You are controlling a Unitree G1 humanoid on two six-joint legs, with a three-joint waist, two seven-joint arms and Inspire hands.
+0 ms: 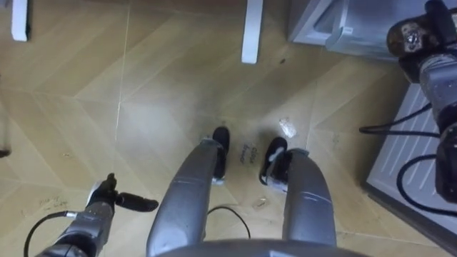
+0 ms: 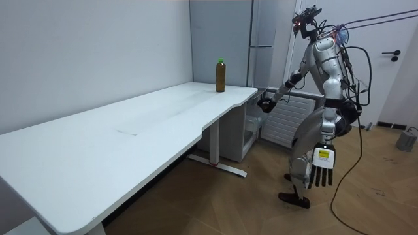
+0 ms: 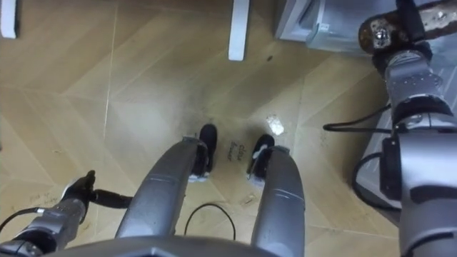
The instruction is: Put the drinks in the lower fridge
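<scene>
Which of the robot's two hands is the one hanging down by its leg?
Its left hand, nearer the room camera: it hangs open beside the thigh, pointing down at the wood floor. The right hand is held out forward instead.

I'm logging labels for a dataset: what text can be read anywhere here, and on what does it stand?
Nothing can be read with certainty.
Floor marks between the feet: dark writing, too blurred to read.
Tag on the left hand: too small to read.
Bottle on the table: no print can be made out.
</scene>
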